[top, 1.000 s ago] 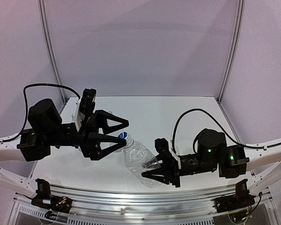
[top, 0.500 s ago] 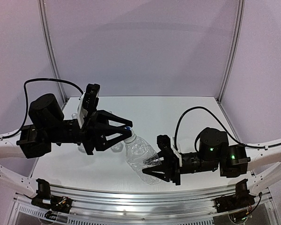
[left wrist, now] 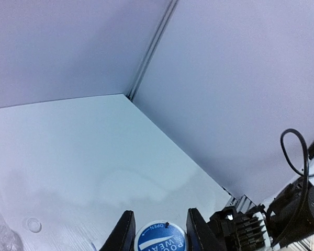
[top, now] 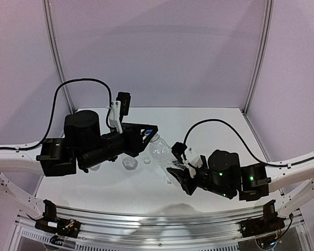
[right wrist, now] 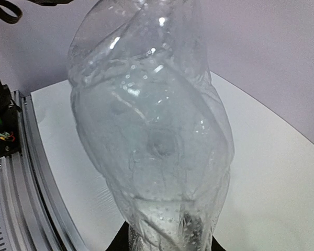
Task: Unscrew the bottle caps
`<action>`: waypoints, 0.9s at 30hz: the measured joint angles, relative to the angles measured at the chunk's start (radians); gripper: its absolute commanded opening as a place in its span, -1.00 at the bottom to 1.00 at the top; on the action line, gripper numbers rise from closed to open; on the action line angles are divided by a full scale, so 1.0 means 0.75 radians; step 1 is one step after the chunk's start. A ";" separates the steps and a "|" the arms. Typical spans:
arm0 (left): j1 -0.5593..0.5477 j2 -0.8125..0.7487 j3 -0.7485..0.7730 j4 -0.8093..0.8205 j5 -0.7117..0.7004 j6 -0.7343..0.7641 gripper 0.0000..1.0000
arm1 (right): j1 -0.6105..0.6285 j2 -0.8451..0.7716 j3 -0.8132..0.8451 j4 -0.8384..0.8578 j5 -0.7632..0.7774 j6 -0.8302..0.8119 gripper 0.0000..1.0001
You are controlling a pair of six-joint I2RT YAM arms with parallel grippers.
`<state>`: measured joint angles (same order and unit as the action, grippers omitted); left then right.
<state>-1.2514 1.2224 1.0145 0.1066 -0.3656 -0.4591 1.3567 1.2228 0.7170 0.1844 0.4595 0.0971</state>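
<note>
A clear crinkled bottle (top: 161, 150) hangs slanted above the table, its neck pointing up-left. My right gripper (top: 174, 170) is shut on its lower end; in the right wrist view the bottle (right wrist: 152, 130) fills the picture and the black fingers (right wrist: 120, 241) show only at the bottom edge. My left gripper (top: 149, 135) is shut on the bottle cap (left wrist: 159, 238), which has a blue top with a white rim and the word OPEN. It sits between the two dark fingers (left wrist: 125, 232). In the top view the cap is partly hidden by the jaws.
A second clear bottle (top: 130, 163) lies on the white table (top: 209, 120) under the left arm. A small loose cap (top: 147, 161) rests beside it and also shows in the left wrist view as a loose cap (left wrist: 33, 225). Enclosure walls and posts ring the table; a metal rail runs along the front edge.
My left gripper went from open around the cap to shut on it. Both arms shifted toward the table's middle and back, and the bottle rose and tilted steeper.
</note>
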 measured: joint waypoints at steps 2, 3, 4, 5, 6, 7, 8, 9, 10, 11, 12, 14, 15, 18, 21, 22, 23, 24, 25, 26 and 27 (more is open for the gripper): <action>-0.004 0.024 0.004 -0.006 -0.063 -0.056 -0.74 | 0.000 0.012 0.003 -0.018 0.040 -0.001 -0.51; -0.008 0.030 0.005 -0.006 -0.081 -0.074 -0.69 | 0.000 0.013 0.003 -0.023 0.051 -0.001 -0.51; -0.010 0.032 0.005 -0.006 -0.094 -0.090 -0.59 | 0.000 0.013 0.003 -0.027 0.053 -0.003 -0.51; -0.012 0.032 0.005 -0.006 -0.099 -0.099 -0.44 | 0.000 0.013 0.005 -0.029 0.054 -0.004 -0.51; -0.012 0.032 0.005 -0.003 -0.102 -0.103 -0.32 | 0.001 0.013 0.007 -0.030 0.053 -0.004 -0.51; -0.012 0.031 0.005 0.001 -0.101 -0.103 -0.18 | 0.001 0.013 0.008 -0.030 0.052 -0.004 -0.51; -0.011 0.027 0.001 0.007 -0.093 -0.098 0.01 | 0.001 0.013 0.008 -0.029 0.051 -0.004 -0.51; -0.007 0.019 -0.009 0.012 -0.084 -0.082 0.24 | 0.001 0.013 0.008 -0.028 0.051 0.003 -0.51; -0.002 0.007 -0.020 0.010 -0.074 -0.061 0.46 | 0.001 0.012 0.008 -0.028 0.058 0.008 -0.51; 0.008 -0.012 -0.038 0.012 -0.055 -0.044 0.65 | 0.000 0.012 0.008 -0.026 0.063 0.012 -0.51; 0.020 -0.035 -0.056 0.014 -0.034 -0.025 0.82 | -0.001 0.011 0.008 -0.026 0.068 0.015 -0.51; 0.043 -0.099 -0.098 0.019 0.015 0.019 0.97 | -0.002 0.010 0.008 -0.024 0.067 0.021 -0.51; 0.057 -0.138 -0.119 0.020 0.049 0.043 0.97 | -0.002 0.009 0.008 -0.024 0.062 0.023 -0.51; 0.110 -0.263 -0.149 0.012 0.178 0.110 0.98 | -0.002 -0.006 0.008 -0.023 0.017 0.027 -0.51; 0.160 -0.380 -0.150 0.006 0.319 0.199 0.97 | -0.002 -0.041 0.006 -0.003 -0.072 0.026 -0.50; 0.176 -0.421 -0.153 0.006 0.384 0.231 0.97 | -0.002 -0.061 0.003 0.018 -0.131 0.024 -0.49; 0.191 -0.446 -0.157 0.010 0.440 0.249 0.96 | -0.002 -0.075 -0.002 0.037 -0.178 0.022 -0.49; 0.204 -0.469 -0.165 0.017 0.498 0.267 0.96 | -0.002 -0.089 -0.008 0.051 -0.229 0.020 -0.49; 0.218 -0.485 -0.177 0.034 0.568 0.280 0.95 | -0.002 -0.102 -0.015 0.070 -0.289 0.017 -0.49; 0.230 -0.493 -0.190 0.048 0.628 0.289 0.94 | -0.002 -0.113 -0.020 0.081 -0.347 0.016 -0.49; 0.240 -0.496 -0.200 0.064 0.690 0.297 0.91 | -0.002 -0.120 -0.024 0.095 -0.405 0.015 -0.49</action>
<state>-1.0718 0.8501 0.8646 0.1543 0.1516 -0.2367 1.3552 1.1332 0.6987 0.2554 0.1555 0.1081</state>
